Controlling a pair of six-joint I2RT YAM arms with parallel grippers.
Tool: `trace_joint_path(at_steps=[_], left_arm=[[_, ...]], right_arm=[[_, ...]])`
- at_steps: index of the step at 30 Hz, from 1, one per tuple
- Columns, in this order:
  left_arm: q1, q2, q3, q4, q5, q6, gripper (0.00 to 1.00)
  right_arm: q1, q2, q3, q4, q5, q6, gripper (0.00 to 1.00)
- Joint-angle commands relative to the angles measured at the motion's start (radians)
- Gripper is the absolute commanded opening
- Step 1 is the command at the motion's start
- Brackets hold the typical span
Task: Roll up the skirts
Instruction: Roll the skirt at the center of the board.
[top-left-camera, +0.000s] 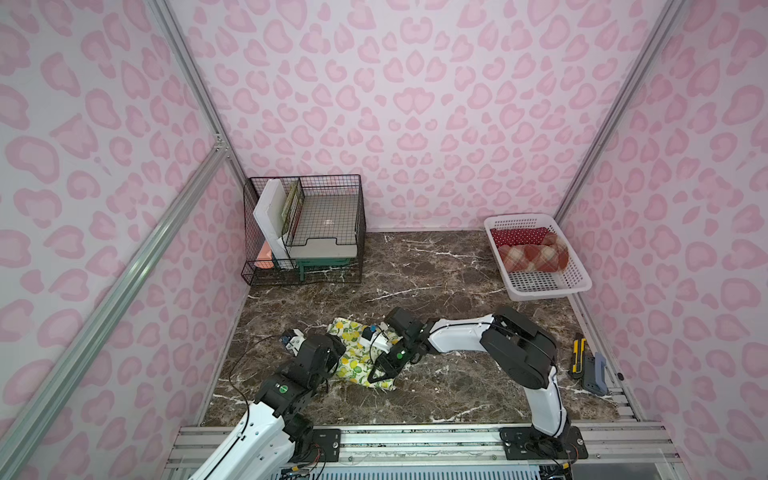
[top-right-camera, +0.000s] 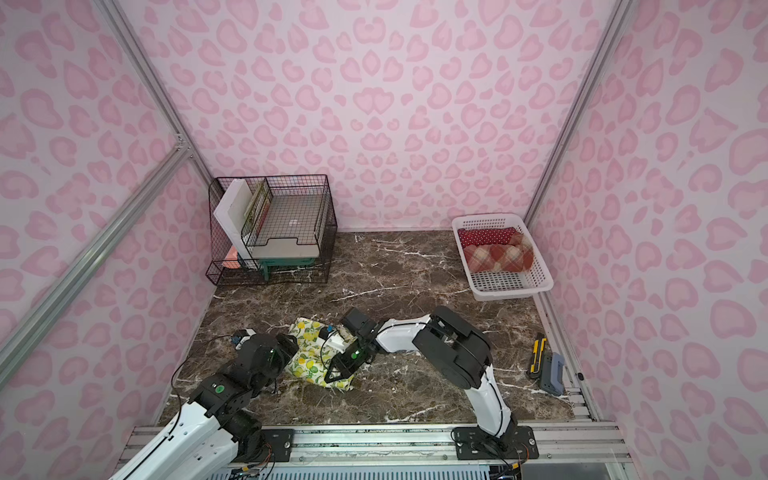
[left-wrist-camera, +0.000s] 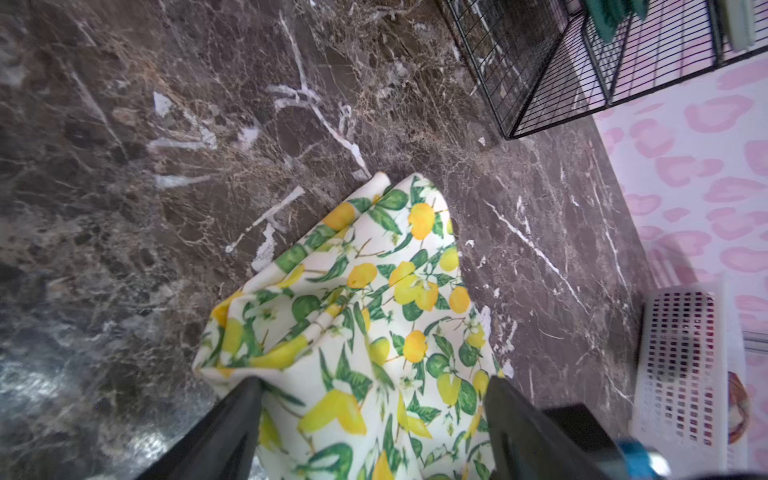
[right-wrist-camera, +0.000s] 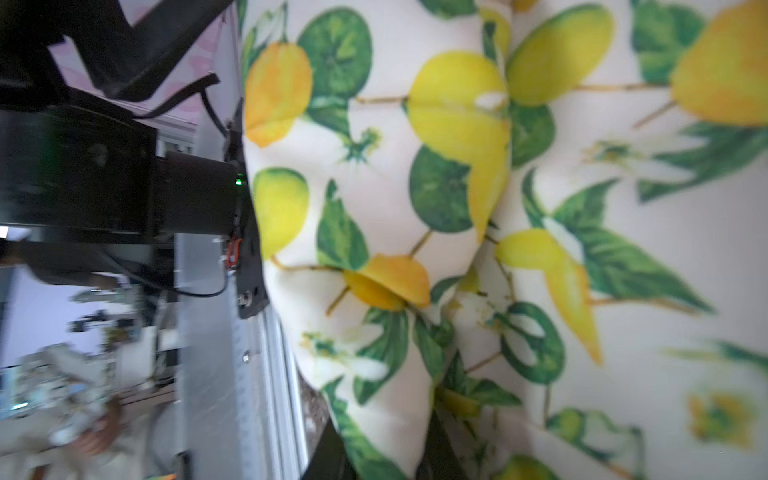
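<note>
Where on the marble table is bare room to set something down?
Bare: the middle between wire rack, white basket and lemon skirt; the strip along the front rail. Crowded: around the lemon skirt, beside the utility knife.

Both top views look steeply down from high over the near edge toward the pink-patterned back wall (top-left-camera: 415, 104), covering the whole dark brown marble tabletop (top-left-camera: 436, 270). The left wrist view looks low across it toward the black wire rack (left-wrist-camera: 540, 75). The right wrist view sits close against the cream lemon-print cloth skirt (right-wrist-camera: 623, 249), shared by all views.
</note>
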Motion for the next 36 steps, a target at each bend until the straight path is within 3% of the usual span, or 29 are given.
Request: trace_joint_path(at_steps=[1,8,19,23,29,33,36], left_arm=[[0.002,-0.012,0.007,-0.057,0.017,0.022,0.86],[-0.042,-0.006,-0.026,0.009,0.086,-0.01,0.85],[-0.181,0.122,-0.124,0.205,-0.039,-0.189,0.84],[-0.193,0.202,-0.149,0.276,-0.101,-0.255,0.79],[-0.197,0.39,-0.148,0.312,-0.099,-0.289,0.55],[-0.197,0.468,-0.133,0.348,-0.132,-0.242,0.29],[-0.197,0.511,-0.111,0.327,-0.165,-0.219,0.24]], right_arm=[[-0.048,0.043,0.011,-0.092,-0.17,0.127,0.0],[-0.1,0.114,0.06,-0.034,-0.124,0.216,0.0],[-0.106,0.155,0.047,0.031,-0.146,0.242,0.0],[-0.107,0.143,0.031,0.034,-0.153,0.236,0.0],[-0.116,0.121,0.023,0.033,-0.175,0.23,0.0],[-0.116,0.109,0.02,0.039,-0.184,0.233,0.0],[-0.114,0.104,0.014,0.038,-0.189,0.23,0.0]])
